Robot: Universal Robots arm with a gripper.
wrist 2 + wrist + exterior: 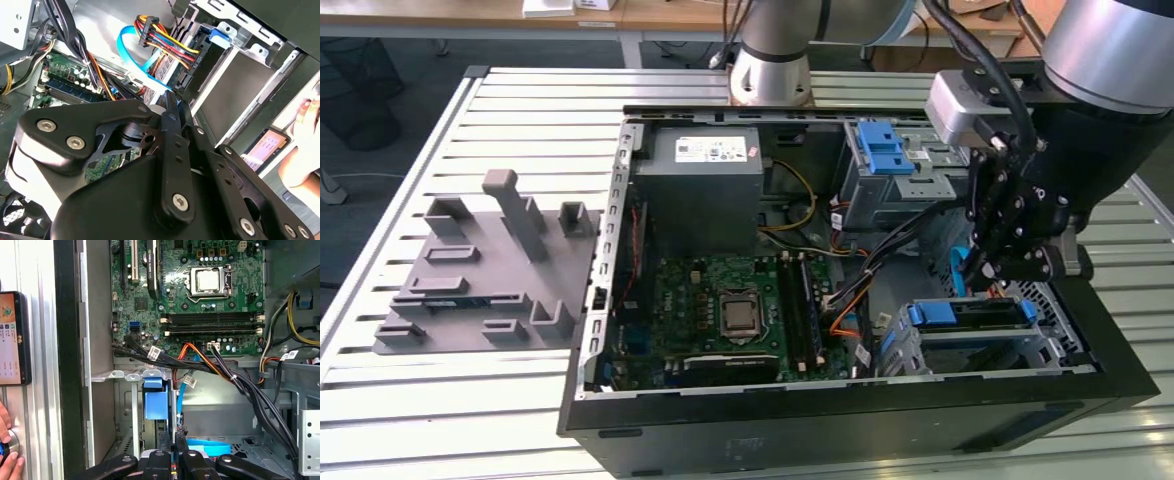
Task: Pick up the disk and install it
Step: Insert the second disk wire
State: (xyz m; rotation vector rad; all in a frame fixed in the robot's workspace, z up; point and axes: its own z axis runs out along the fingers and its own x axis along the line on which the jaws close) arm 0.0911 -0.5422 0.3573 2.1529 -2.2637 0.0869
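Note:
The disk [963,314] sits in the lower drive bay at the front corner of the open computer case, on the exterior view's right; its blue carrier tab faces up. My gripper [987,272] hangs just above that bay with its black fingers closed on a blue data cable. In the first wrist view the gripper [176,442] points at the bay, and the disk's blue tab [156,400] lies a short way beyond the tips. The second wrist view has the gripper [172,102] close to the bay's connector end, holding the blue data cable [131,55].
A second grey drive cage [897,150] with a blue handle stands behind the bay. Loose black, orange and blue cables [200,365] cross between motherboard [727,305] and bays. The power supply box [700,175] fills the rear corner. A hand [7,455] and phone [11,337] rest beside the case.

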